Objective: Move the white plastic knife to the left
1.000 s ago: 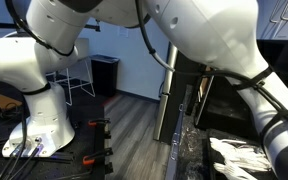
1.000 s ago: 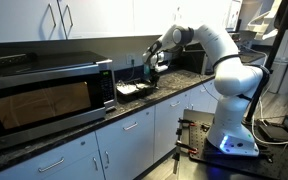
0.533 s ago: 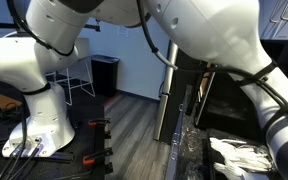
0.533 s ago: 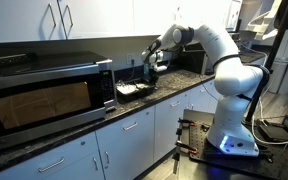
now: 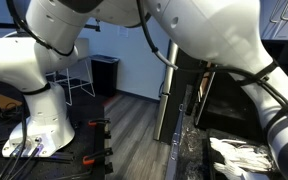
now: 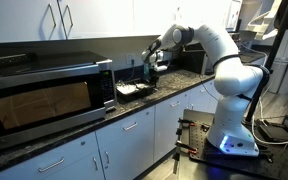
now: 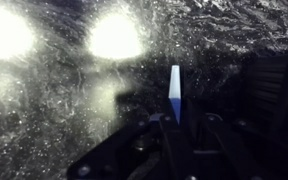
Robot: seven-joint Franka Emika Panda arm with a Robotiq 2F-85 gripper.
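Arm [image 6: 220,46] reaches over countertop [image 6: 102,119], end effector [image 6: 152,70] downward, clamped on white plastic knife [image 7: 174,88].

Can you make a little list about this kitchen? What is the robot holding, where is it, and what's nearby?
place: kitchen counter, dark and speckled
robot: white arm, gripper above the counter
knife: white plastic knife pokes out between the gripper's fingers, looks held
nearby: microwave, dark tray on the counter
shine: two bright light spots on the counter
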